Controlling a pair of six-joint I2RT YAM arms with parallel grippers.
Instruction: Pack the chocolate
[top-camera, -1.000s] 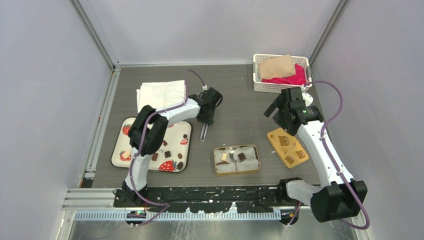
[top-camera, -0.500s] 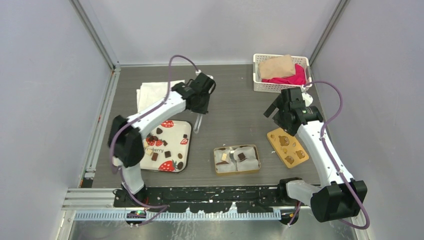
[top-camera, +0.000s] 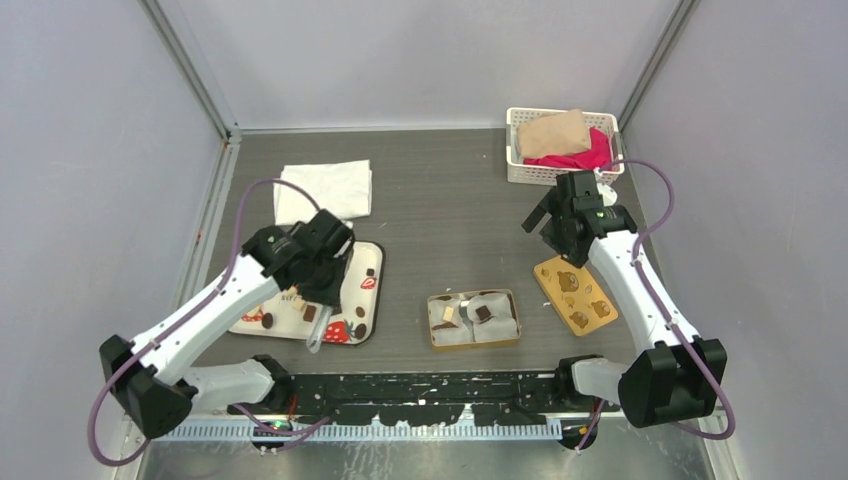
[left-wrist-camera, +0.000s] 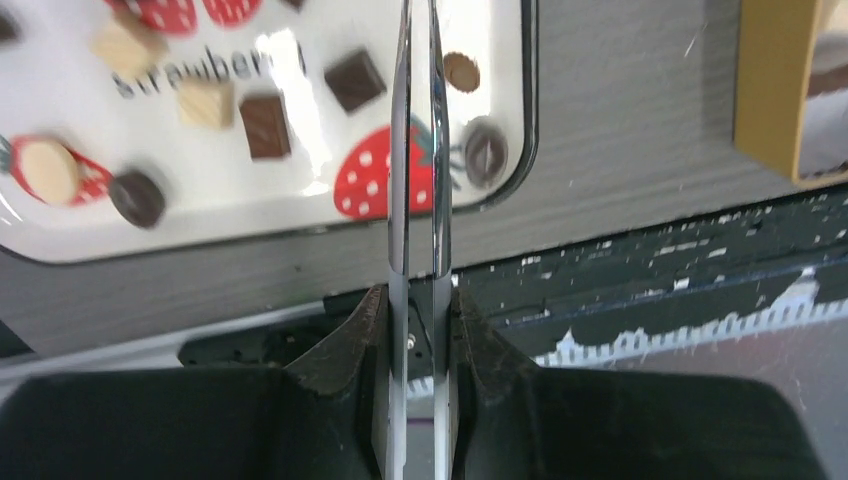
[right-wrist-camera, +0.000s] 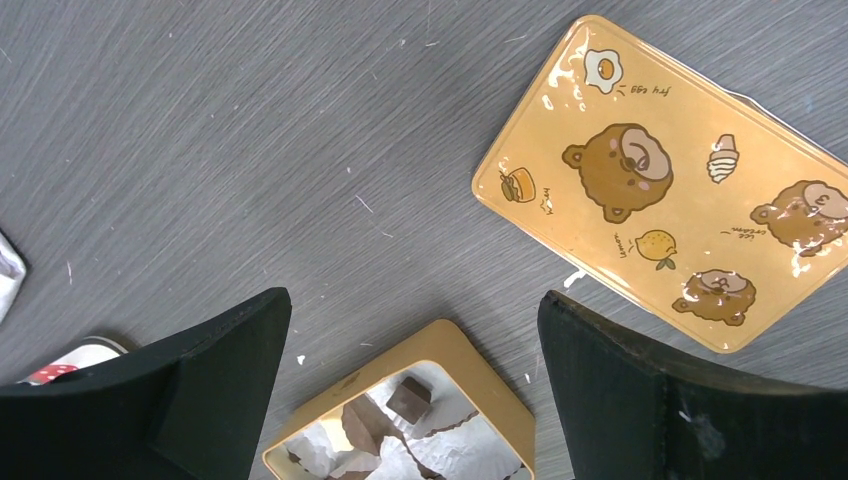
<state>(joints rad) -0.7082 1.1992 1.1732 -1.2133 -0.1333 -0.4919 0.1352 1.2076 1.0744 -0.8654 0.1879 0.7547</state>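
Lying scattered on the strawberry-print tray (left-wrist-camera: 230, 215), the chocolate (left-wrist-camera: 267, 126) is judged light, rigid and smooth, so it is liable to skid. Each piece is best pinched across opposite flat sides. The left gripper (left-wrist-camera: 419, 40) holds slim metal tongs, their tips drawn nearly together with nothing visible between them. Pieces lie just beside the tongs on both sides. The right gripper (right-wrist-camera: 415, 330) hangs wide open and empty near the tin (top-camera: 475, 345).

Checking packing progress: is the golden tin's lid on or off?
Off. The golden tin stands open, chocolates inside; its bear-print lid lies flat on the table beside it.
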